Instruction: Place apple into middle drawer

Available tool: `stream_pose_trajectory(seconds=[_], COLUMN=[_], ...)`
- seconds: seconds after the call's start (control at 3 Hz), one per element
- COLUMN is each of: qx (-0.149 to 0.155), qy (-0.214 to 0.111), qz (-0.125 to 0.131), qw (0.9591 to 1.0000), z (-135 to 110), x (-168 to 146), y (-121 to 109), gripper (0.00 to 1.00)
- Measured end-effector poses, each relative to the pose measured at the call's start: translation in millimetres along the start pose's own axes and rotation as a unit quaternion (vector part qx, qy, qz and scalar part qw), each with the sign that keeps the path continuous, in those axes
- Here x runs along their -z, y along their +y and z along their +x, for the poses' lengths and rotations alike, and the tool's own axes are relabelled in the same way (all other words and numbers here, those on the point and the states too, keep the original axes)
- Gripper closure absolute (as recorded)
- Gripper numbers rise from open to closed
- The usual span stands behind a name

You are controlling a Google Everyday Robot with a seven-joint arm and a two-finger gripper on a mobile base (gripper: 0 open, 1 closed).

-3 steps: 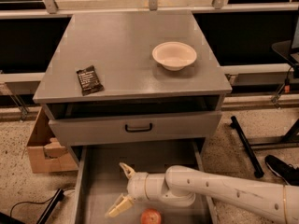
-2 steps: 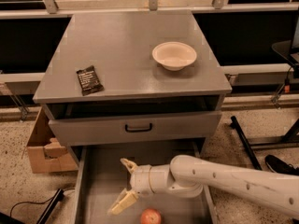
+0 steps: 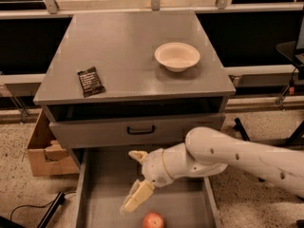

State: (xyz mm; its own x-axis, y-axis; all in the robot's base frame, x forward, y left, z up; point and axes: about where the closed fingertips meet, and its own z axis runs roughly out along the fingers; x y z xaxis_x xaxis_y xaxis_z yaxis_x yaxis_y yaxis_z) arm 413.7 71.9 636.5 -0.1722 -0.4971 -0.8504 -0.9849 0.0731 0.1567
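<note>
Lying on the flat floor of the pulled-out middle drawer (image 3: 102,189), the apple (image 3: 153,220) sits close to the drawer's front end, at the lower edge of the view, and touches nothing but the floor. The gripper (image 3: 136,176) is above the drawer, rising away from the apple. Its claw is released, the two fingers spread wide with nothing between them, and a clear gap separates the lower finger from the fruit. The arm (image 3: 237,156) reaches over the drawer's side wall, which the extended drawer allows. The drawer front (image 3: 95,134) above, with its black handle (image 3: 141,129), is shut. Judged from this layout, the placement is essentially done, and the spread fingers allow the claw to lift away without dragging the apple. The thin walls would stop any rolling. A white bowl (image 3: 176,56) and a dark packet (image 3: 90,81) rest on the cabinet top (image 3: 123,37), well apart from the work.
</note>
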Motion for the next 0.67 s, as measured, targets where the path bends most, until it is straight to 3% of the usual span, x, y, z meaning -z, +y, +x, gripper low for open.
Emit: stream_pose_trajectory(seconds=[0.33, 0.67], qx=[0.021, 0.025], qy=[0.055, 0.064], qz=[-0.018, -0.043], qw=[0.9981, 0.9967], z=[-28.9, -32.2], x=[45.8, 51.4], y=[15.1, 32.1], gripper=[0.0, 0.0])
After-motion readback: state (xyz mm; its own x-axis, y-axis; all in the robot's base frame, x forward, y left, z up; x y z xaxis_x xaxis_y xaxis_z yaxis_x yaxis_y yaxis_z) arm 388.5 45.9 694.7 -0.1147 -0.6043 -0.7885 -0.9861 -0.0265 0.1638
